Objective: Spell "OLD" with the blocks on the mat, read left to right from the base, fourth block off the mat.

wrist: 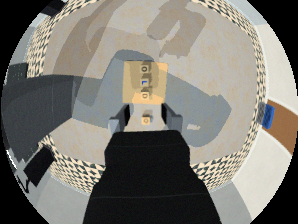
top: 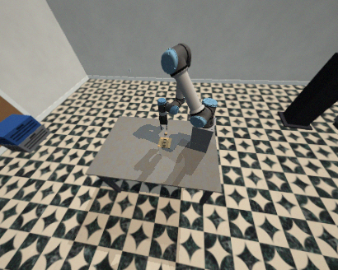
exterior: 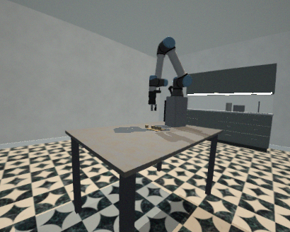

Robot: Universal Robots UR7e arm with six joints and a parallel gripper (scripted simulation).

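Lettered blocks and mat.
O point(wrist: 145, 69), blue-lettered L point(wrist: 144, 82) and D point(wrist: 145, 95) blocks are aligned on the flat yellowish mat point(top: 169, 141) point(wrist: 129, 90); a fourth block point(top: 166, 133) point(exterior: 146, 126) point(wrist: 145, 120) is seen off it.

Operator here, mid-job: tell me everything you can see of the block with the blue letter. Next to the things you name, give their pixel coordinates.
The L block point(wrist: 144, 82) is a small tan cube, wood by its look, its top face bearing a blue L. It lies flat on the yellowish mat point(wrist: 129, 92), in line between two other lettered blocks, with narrow gaps to both. The jaws are not touching it.
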